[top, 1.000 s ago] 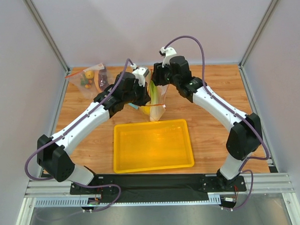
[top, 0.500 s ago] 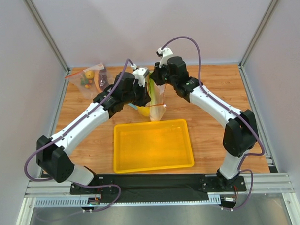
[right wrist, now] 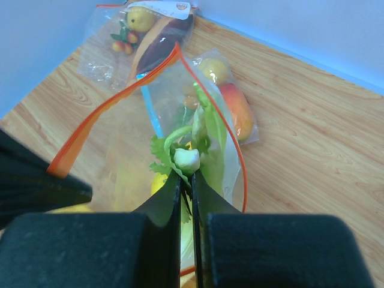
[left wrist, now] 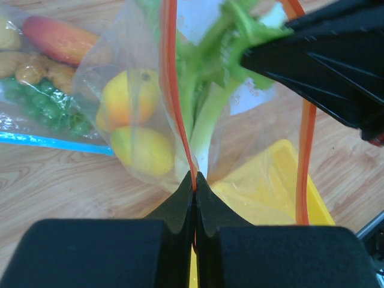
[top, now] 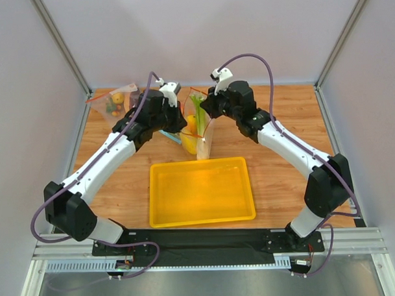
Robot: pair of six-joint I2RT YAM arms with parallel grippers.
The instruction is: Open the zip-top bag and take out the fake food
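Observation:
The zip-top bag point(top: 205, 140) stands upright on the table between my grippers, its red-orange strip point(right wrist: 114, 102) spread into a wide loop. The celery-like stalk point(top: 197, 101) sticks out of the mouth. The orange fruit point(left wrist: 123, 99) and yellow fruit point(left wrist: 144, 150) lie lower inside. My left gripper point(left wrist: 193, 179) is shut on the strip's left side point(top: 182, 117). My right gripper point(right wrist: 186, 175) is shut on the stalk's leafy top point(right wrist: 187, 159).
A yellow tray point(top: 198, 163) sits just in front of the bag. A clear bag with a blue zip strip point(left wrist: 54, 144) lies left of and behind it. A smaller bag with a purple eggplant point(right wrist: 157, 37) lies at the back left corner.
My left gripper has pulled to the left with its side of the strip. The bag's mouth has spread open, and the stalk and fruits now show from above.

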